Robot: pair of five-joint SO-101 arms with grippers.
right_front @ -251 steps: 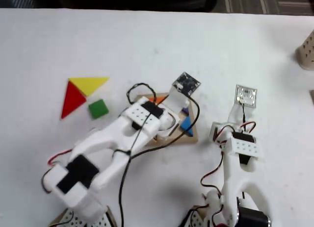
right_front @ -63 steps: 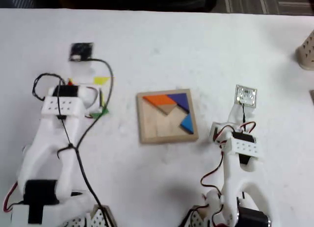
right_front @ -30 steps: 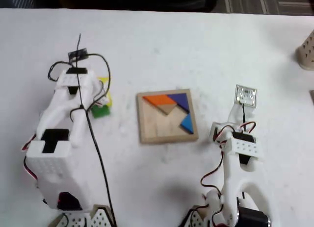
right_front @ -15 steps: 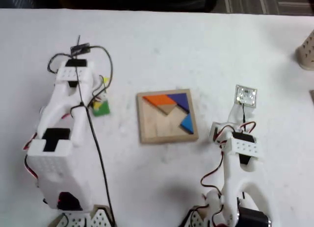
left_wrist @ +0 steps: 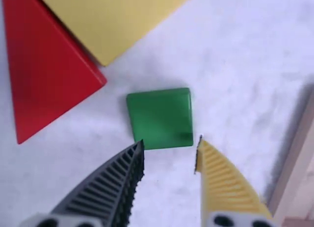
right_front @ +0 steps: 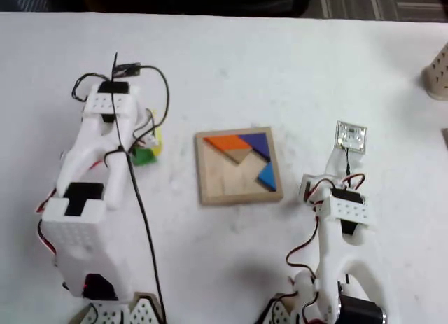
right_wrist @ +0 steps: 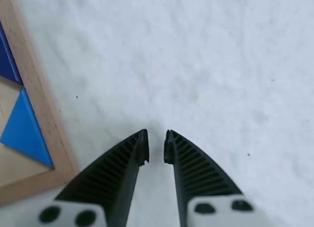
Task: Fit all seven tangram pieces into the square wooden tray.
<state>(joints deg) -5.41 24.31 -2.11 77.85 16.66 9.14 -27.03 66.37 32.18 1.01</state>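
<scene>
My left gripper (left_wrist: 168, 151) hovers, jaws wide, at the green square (left_wrist: 159, 116) near the red triangle (left_wrist: 44, 75) and yellow triangle (left_wrist: 113, 16). My right gripper (right_wrist: 155, 141), jaws narrow and empty, sits beside the tray (right_front: 241, 196).

Tray (right_front: 201, 170) matt pale wood; green sq (left_wrist: 160, 117) smooth, satin; left tool (left_wrist: 169, 151) ribbed plastic.

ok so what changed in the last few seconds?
The left gripper swung away from the tray to the loose pieces and now hangs open at the edge of the green square, gripping nothing. The tray, the square, the red triangle, the yellow triangle and the right gripper stayed put.
</scene>
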